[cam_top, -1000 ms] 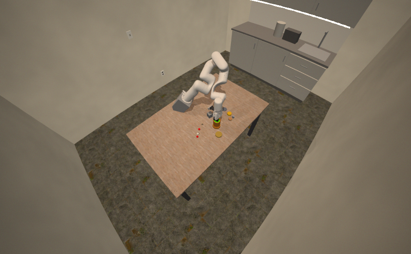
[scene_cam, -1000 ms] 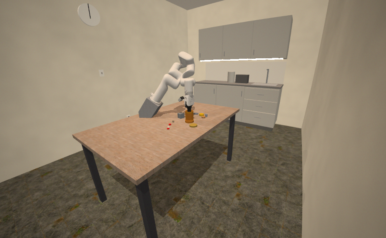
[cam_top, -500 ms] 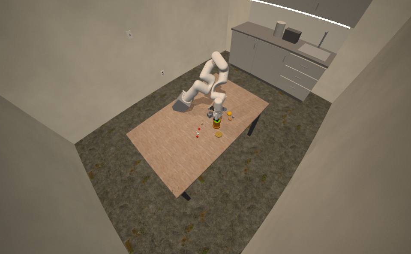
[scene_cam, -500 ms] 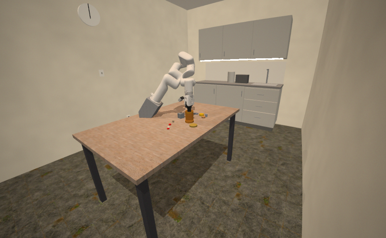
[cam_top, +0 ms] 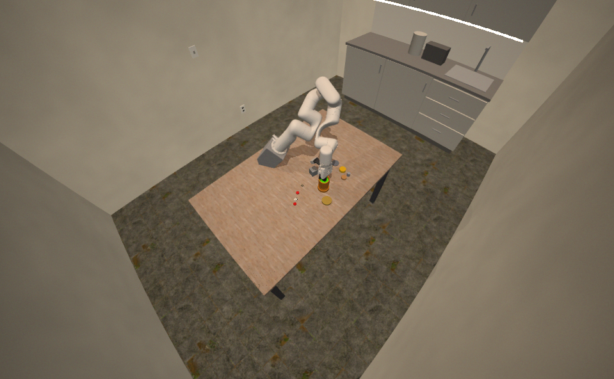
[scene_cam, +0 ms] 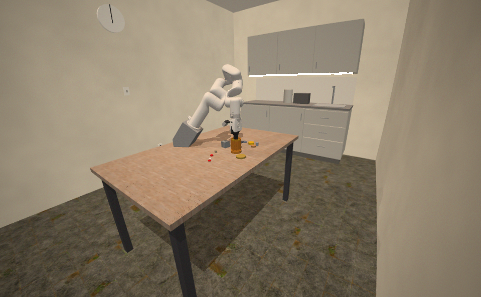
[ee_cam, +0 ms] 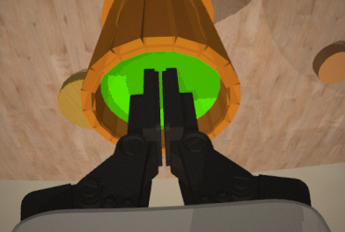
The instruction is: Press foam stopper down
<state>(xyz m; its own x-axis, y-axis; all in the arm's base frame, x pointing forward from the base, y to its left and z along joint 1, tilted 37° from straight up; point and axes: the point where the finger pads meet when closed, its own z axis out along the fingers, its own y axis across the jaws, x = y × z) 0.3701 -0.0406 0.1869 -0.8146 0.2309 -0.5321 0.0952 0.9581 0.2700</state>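
Observation:
An orange ribbed jar [ee_cam: 160,55] stands upright on the wooden table; it also shows in the top view [cam_top: 323,184] and the exterior view [scene_cam: 235,145]. The bright green foam stopper [ee_cam: 160,84] sits inside the jar's mouth, below the orange rim. My gripper [ee_cam: 160,89] is shut and empty, with its black fingertips together, pointing straight down and resting on the middle of the stopper inside the rim. In the top view the gripper [cam_top: 324,176] hides most of the stopper.
A tan flat disc [cam_top: 327,200] lies on the table just in front of the jar, seen also in the wrist view [ee_cam: 71,101]. An orange disc [cam_top: 342,169], a grey block [scene_cam: 225,143] and small red pieces [cam_top: 296,198] lie nearby.

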